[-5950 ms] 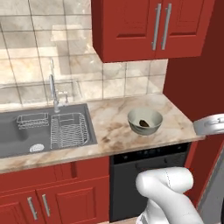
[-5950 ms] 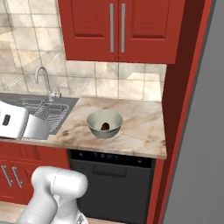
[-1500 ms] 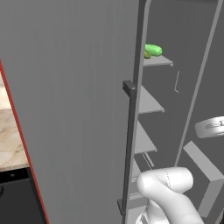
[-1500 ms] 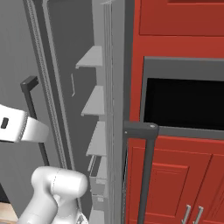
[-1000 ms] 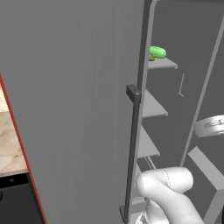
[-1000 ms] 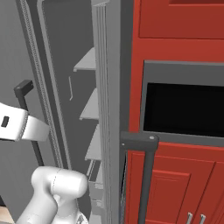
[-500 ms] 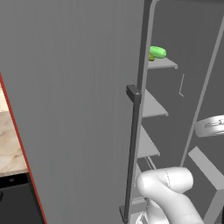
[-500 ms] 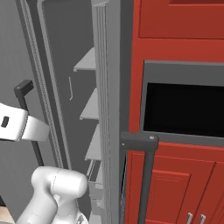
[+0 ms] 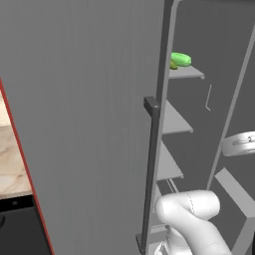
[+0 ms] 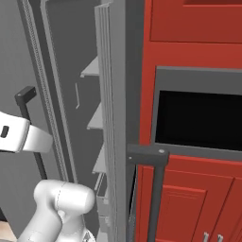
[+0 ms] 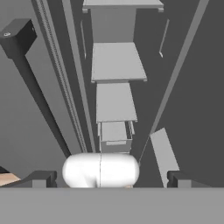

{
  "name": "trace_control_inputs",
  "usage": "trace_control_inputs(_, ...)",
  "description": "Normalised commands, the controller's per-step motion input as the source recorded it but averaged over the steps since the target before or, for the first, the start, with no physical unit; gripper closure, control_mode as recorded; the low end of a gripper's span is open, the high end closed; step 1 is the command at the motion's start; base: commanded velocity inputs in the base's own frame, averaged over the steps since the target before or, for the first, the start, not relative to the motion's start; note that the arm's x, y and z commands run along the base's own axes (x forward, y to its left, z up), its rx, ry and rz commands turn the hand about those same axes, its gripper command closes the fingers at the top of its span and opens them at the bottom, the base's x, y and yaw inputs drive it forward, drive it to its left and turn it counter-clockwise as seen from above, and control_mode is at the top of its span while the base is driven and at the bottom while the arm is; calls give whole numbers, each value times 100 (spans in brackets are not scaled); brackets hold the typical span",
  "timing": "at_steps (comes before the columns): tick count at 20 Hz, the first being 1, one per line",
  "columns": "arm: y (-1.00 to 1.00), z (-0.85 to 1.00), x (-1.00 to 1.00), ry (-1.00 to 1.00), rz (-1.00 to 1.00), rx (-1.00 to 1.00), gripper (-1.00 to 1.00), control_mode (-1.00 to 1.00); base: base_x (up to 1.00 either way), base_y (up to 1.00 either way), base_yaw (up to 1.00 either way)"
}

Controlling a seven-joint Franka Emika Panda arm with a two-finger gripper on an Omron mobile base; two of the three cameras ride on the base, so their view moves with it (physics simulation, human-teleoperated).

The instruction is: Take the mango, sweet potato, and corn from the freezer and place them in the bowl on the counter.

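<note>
The freezer (image 9: 89, 99) stands open, its grey door and bar handle (image 9: 151, 174) close in front of me. On its top shelf lie a bright green item (image 9: 181, 59) and a small yellowish one (image 9: 173, 65); I cannot tell which is the mango and which the corn. The shelves below (image 11: 117, 61) look bare in the hand view. My gripper (image 11: 111, 180) is open, its fingertips (image 11: 41, 178) wide apart with nothing between them, facing the shelves from the door gap. The sweet potato and the bowl are out of view. A strip of counter (image 9: 10, 164) shows at far left.
Red cabinets (image 10: 189, 23) and a dark built-in oven (image 10: 203, 118) stand right of the freezer. The door's edge and handle (image 11: 17, 35) are close on my left. A black appliance front (image 9: 15, 229) sits under the counter.
The views swung from the counter with the bowl to the open freezer. Over the last second nothing has visibly moved, and the gripper stays open.
</note>
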Motion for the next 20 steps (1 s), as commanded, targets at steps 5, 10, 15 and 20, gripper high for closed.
trace_control_inputs(5, 0, 0, 0, 0, 0, 0, -100, 100, 28, -61, 11)
trace_control_inputs(10, 0, 0, 0, 0, 0, 0, -100, 100, 10, -22, 3)
trace_control_inputs(15, 0, 0, 0, 0, 0, 0, -100, 100, 10, -29, 0)
trace_control_inputs(20, -33, 3, 16, -2, 0, 0, -100, -100, 3, -9, 0)
